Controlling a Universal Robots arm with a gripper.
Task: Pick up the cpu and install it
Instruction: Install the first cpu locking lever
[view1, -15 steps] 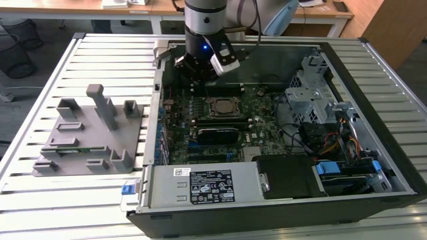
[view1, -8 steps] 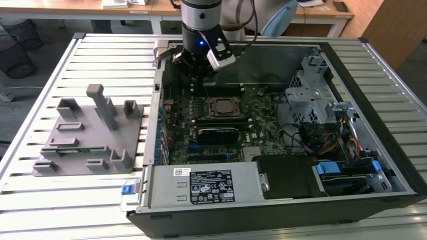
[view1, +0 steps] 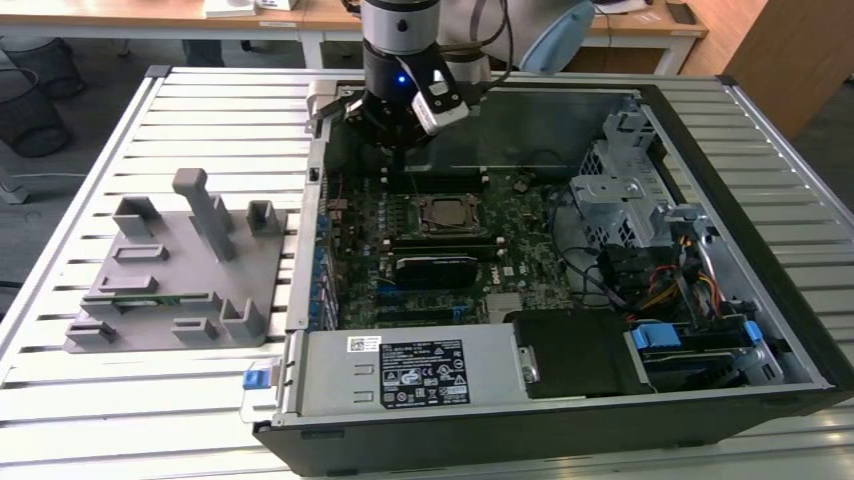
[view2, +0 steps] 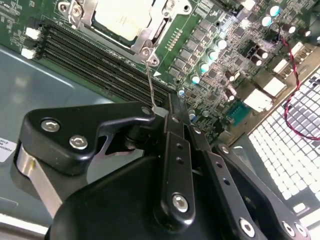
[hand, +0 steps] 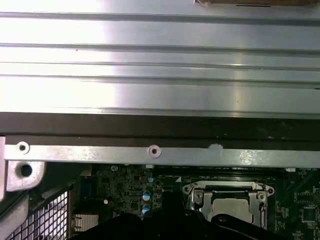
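Observation:
The cpu (view1: 447, 212) lies flat inside the metal socket frame on the motherboard, silvery-grey top up. It shows as well in the second wrist view (view2: 119, 19) and in the first wrist view (hand: 227, 205). My gripper (view1: 394, 150) hangs over the motherboard's far side, behind the socket and apart from the cpu. In the second wrist view its black fingers (view2: 175, 130) stand pressed together, so the gripper (view2: 169, 107) is shut. A thin wire socket lever (view2: 150, 82) runs from the frame's corner to just beside the fingertips; I cannot tell whether it is gripped.
The open computer case (view1: 307, 230) lies on a slatted metal table (view1: 200, 120). A grey fixture (view1: 174, 270) with a green memory stick (view1: 134, 297) stands at the exterior view's left. Inside are the power supply (view1: 400, 370), a drive cage (view1: 614, 190) and cables (view1: 667, 290).

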